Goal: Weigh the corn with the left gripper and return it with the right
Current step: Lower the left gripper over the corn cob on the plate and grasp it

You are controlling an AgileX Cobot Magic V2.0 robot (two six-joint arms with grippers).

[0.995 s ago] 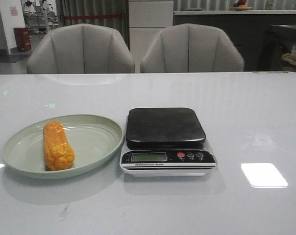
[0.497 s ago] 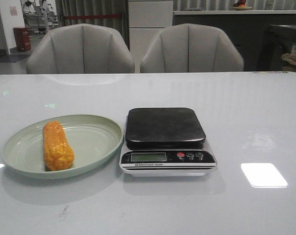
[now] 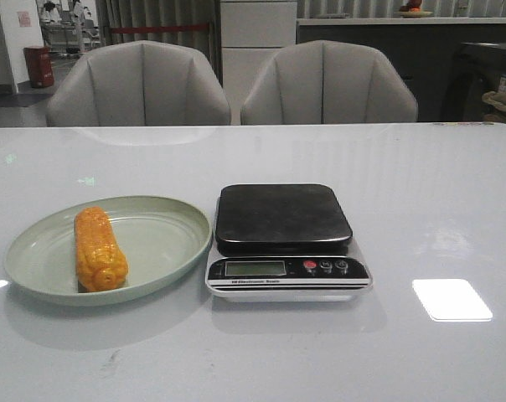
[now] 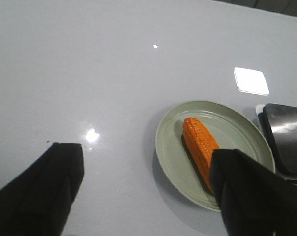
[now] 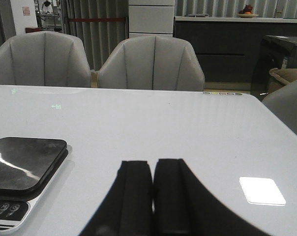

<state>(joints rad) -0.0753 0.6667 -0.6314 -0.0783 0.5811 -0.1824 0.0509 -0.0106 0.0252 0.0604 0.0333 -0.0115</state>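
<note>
Left wrist view shows the left hand (image 4: 146, 189) with its fingers (image 4: 45, 189) spread wide apart, holding nothing, hanging above the counter (image 4: 89, 64) off to one side of the plate (image 4: 170, 147). The corn (image 4: 200, 150) lies in that pale green plate, partly hidden behind one finger; in the front view the corn (image 3: 100, 249) rests on the plate's left half, its length running away from the robot, with the scale (image 3: 285, 241) just beside the plate (image 3: 165, 243) on the right and its black platform bare. The right hand (image 5: 152, 199) has its fingers pressed together, empty, well above the counter right of the scale (image 5: 25, 172). The step in hand looks like the reach for the corn. To do it well, centre the open fingers over the cob's middle, turn them across its length, and come down without knocking the plate rim before closing
</note>
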